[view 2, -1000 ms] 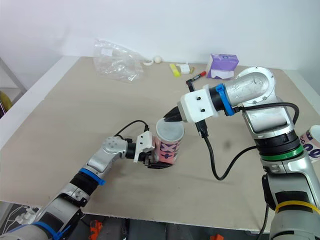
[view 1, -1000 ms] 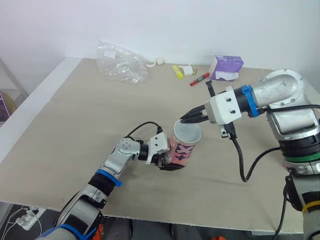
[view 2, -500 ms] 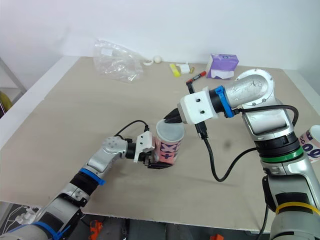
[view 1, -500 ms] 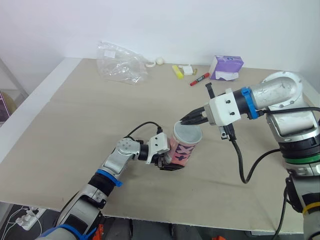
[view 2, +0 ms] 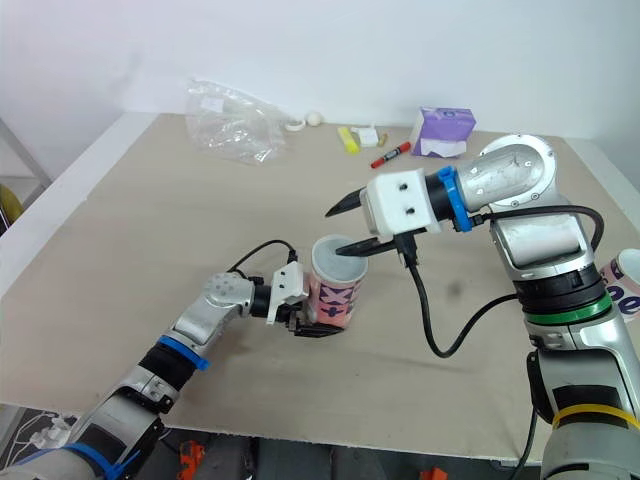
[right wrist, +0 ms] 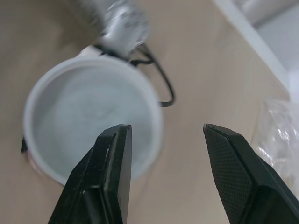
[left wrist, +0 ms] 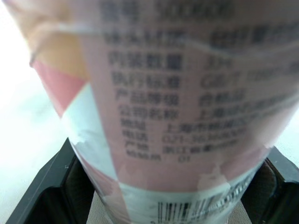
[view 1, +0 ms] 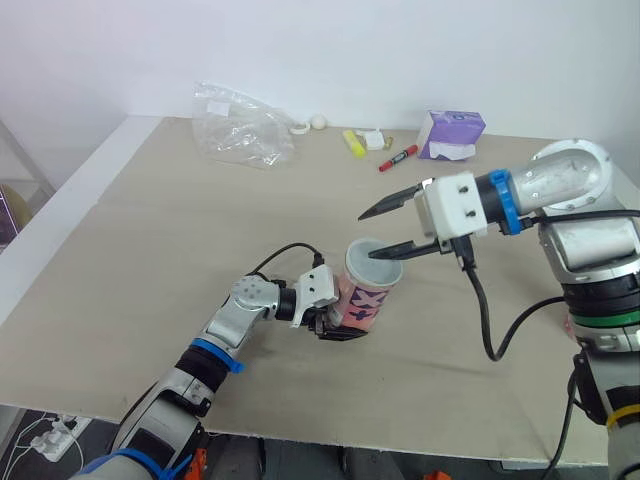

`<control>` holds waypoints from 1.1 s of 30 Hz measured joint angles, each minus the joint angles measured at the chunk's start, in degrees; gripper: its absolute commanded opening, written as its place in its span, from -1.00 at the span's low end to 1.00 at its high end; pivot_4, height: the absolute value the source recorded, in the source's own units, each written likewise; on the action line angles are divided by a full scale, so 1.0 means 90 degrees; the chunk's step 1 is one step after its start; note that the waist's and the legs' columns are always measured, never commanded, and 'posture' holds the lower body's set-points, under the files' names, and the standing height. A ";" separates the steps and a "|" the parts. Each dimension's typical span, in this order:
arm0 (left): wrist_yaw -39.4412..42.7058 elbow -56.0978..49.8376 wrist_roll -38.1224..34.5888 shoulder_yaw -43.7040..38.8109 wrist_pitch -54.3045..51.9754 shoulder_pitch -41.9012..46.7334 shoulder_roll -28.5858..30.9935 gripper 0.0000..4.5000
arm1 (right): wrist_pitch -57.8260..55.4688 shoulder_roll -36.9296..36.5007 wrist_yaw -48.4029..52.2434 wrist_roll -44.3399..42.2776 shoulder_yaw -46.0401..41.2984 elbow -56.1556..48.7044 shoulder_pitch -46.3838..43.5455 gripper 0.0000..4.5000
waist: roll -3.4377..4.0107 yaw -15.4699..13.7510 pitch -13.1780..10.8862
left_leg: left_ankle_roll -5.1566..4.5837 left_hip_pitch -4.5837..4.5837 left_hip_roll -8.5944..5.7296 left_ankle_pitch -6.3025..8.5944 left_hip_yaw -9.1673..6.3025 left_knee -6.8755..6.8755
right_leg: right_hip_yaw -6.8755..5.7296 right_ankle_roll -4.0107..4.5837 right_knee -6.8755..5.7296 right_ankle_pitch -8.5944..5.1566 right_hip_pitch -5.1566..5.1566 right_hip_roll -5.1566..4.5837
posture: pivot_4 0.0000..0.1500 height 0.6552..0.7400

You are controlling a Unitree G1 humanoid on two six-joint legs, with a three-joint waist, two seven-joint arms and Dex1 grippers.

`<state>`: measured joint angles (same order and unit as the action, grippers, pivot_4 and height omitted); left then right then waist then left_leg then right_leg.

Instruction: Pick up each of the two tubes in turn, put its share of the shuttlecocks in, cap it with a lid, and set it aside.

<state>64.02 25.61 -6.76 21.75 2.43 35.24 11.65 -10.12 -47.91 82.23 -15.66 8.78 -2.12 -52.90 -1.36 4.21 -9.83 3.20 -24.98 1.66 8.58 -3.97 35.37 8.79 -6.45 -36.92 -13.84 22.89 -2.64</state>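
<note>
1. Tube (view 1: 362,300) first: the pink one, just below the middle of the head view, tilted so its top leans toward the upper right. Same spot and same tilt as a second ago.
2. Left gripper (view 1: 335,322) is clamped on the tube's lower end, coming in from the lower left. In the left wrist view the printed label is wedged between the two black fingers (left wrist: 41,191). No change there either.
3. Lid (view 1: 374,262) is on the tube's top end, white rim with a greyish middle. It looks seated, but I can't swear it's pushed all the way home.
4. The big change is the right gripper (view 1: 367,235). A second ago, and half a second ago, its fingers were pinched together at the lid's rim. Now they're spread wide. The lower finger lies across the lid, and I can't tell if it's touching. The upper finger points left and slightly down, well above it.
5. Right wrist view agrees: the lid (right wrist: 88,121) sits behind one finger (right wrist: 112,172), with a wide gap to the other.
6. Far end of the table (view 1: 150,250), top of the frame: plastic bag (view 1: 240,128), red marker (view 1: 398,159), purple box (view 1: 452,135). None of it budged.
</note>
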 measured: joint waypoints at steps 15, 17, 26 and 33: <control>0.0007 0.0039 -0.0001 -0.0010 0.0003 0.0030 0.0014 0.69 | -0.2140 0.0097 -0.0619 -0.1049 -0.0107 -0.1139 0.0606 -0.98 | 0.0000 0.0002 0.0000 | 0.0006 -0.0003 -0.0001 0.0004 0.0000 0.0001 | 0.0000 0.0002 0.0000 0.0001 0.0033 0.0000 | 1.00 1.00; 0.0006 0.0034 -0.0002 -0.0007 0.0002 0.0030 0.0013 0.69 | -0.2041 0.0121 -0.0659 -0.0706 0.0289 -0.1052 0.0603 -0.98 | -0.0001 0.0002 0.0000 | 0.0006 -0.0004 -0.0001 0.0004 0.0000 0.0001 | 0.0000 0.0002 0.0001 0.0001 0.0035 -0.0001 | 1.00 1.00; -0.0021 0.0033 -0.0006 -0.0008 -0.0009 0.0017 0.0025 0.69 | -0.1601 -0.0102 -0.0368 -0.0287 0.0486 -0.0857 0.0539 -0.98 | -0.0003 0.0006 0.0002 | 0.0009 0.0003 -0.0001 0.0006 0.0000 0.0001 | 0.0000 0.0002 0.0001 0.0001 0.0033 -0.0001 | 1.00 1.00; -0.0040 0.0036 -0.0005 -0.0005 -0.0012 0.0012 0.0025 0.69 | -0.1387 -0.0102 -0.0253 -0.0090 0.0595 -0.0801 0.0505 -0.98 | -0.0005 0.0009 0.0004 | 0.0013 0.0006 -0.0001 0.0008 0.0000 0.0001 | 0.0000 0.0002 0.0001 0.0001 0.0031 -0.0001 | 1.00 1.00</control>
<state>63.66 25.94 -6.80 21.71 2.32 35.35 11.88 -22.60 -48.82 79.96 -16.47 14.14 -9.33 -48.35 -1.41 4.29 -9.80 3.32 -24.93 1.65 8.66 -3.97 35.38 8.79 -6.44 -36.91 -13.83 23.17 -2.65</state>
